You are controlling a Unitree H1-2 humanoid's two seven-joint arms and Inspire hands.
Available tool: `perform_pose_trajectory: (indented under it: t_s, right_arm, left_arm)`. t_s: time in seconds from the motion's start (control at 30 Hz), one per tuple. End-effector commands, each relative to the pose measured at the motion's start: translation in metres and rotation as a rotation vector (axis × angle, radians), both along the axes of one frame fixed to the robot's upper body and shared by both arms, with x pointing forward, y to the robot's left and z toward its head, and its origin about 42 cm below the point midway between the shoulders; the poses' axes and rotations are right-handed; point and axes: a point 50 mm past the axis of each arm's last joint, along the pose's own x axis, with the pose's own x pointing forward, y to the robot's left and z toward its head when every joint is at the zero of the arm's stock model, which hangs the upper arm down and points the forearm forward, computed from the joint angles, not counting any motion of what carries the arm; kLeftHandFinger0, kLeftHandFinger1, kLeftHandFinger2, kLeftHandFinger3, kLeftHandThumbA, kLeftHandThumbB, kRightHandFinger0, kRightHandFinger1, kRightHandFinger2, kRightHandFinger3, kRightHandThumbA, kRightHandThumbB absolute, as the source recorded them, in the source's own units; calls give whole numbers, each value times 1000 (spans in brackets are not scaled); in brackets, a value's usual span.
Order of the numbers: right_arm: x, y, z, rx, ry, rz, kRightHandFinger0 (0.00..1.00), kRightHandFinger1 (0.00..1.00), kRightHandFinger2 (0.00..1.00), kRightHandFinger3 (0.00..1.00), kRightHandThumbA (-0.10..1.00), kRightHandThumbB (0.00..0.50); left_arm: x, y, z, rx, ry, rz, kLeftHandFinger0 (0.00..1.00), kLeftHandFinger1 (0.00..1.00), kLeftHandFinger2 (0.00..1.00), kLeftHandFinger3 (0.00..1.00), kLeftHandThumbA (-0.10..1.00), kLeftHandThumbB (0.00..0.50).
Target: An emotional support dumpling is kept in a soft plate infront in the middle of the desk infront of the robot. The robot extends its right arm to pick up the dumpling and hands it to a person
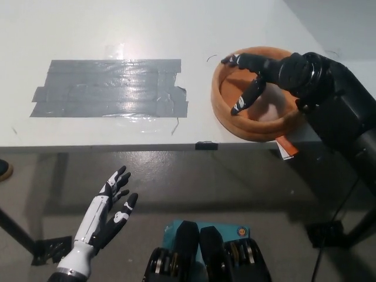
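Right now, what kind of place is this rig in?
Probably a lab or test bay: a plain white desk patched with grey duct tape, bare concrete floor, and a lone orange soft plate staged under the right hand.

Dumpling [267, 110] at right of centre largely covered by the right hand [276, 73]; only a pale patch visible beneath the fingers. Contact between fingers and dumpling indeterminate. Far right wall of the soft plate [226, 111] concealed behind the black wrist and forearm. Orange tag [286, 147] under the plate's lower edge partly hidden. Counter [147, 29] cut off by the upper and left frame edges. Left hand [108, 205] at lower left, forearm cropped by the bottom edge.
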Motion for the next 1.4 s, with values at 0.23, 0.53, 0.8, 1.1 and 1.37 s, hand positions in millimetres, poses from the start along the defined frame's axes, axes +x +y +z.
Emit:
perform_pose_trajectory:
  t_s: [0.23, 0.53, 0.8, 1.1, 1.37]
  right_arm:
    - [2, -15, 25, -161, -48, -15, 1000, 1000, 1000, 1000, 1000, 404]
    - [5, -26, 40, -100, -72, -59, 1000, 1000, 1000, 1000, 1000, 398]
    - [7, -35, 69, -17, -129, -101, 1000, 1000, 1000, 1000, 1000, 354]
    - [6, -36, 51, -2, -89, -96, 1000, 1000, 1000, 1000, 1000, 367]
    - [4, -33, 30, -75, -81, -72, 1000, 1000, 1000, 1000, 1000, 385]
  left_arm:
    - [2, 5, 11, 8, -31, -16, 915, 1000, 1000, 1000, 709, 288]
    - [1, 5, 8, 4, -27, -12, 911, 1000, 1000, 1000, 716, 304]
    - [3, 5, 11, 9, -47, -16, 917, 1000, 1000, 984, 703, 269]
    - [4, 5, 12, 14, -43, -24, 929, 1000, 1000, 984, 704, 276]
    - [4, 5, 14, 12, -49, -19, 923, 1000, 1000, 979, 708, 280]
